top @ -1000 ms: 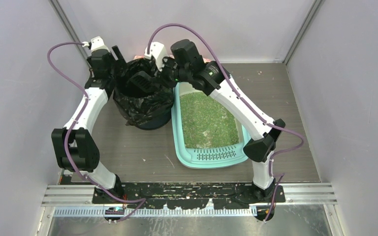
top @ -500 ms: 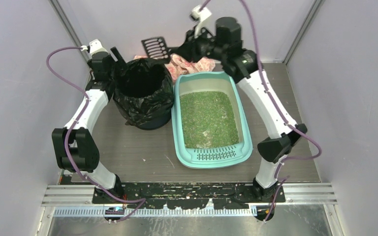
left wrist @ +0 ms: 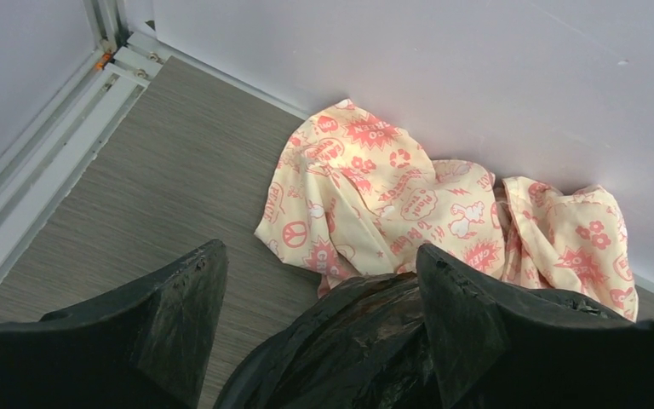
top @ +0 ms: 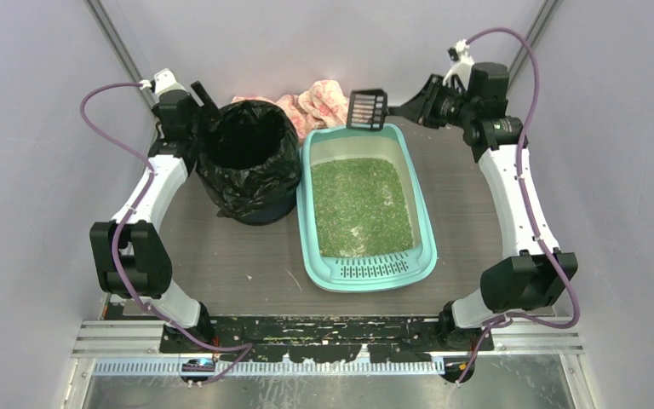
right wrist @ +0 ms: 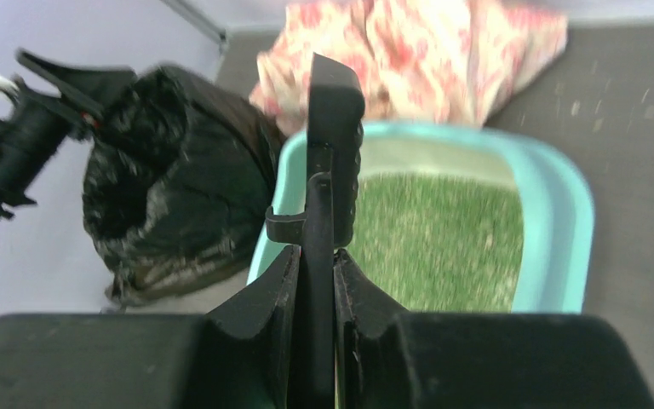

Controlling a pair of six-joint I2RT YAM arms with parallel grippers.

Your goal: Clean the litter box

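Swung rightward off the round black-bagged bin (top: 247, 162), my right pincer (right wrist: 315, 254), clamped on the black slotted plastic scoop (top: 366, 109), poises it above the far rim of the mint-teal rectangular plastic litter box (top: 373, 270) between the arms, probably stiff, litter-heavy, best gripped by its slotted lip; left pincer (left wrist: 319, 251) gapes.

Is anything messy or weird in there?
Yes. A crumpled patterned cloth lies bunched against the back wall, behind the bin and the litter box, an odd spot for it. A few small bits also lie on the table beside the box.
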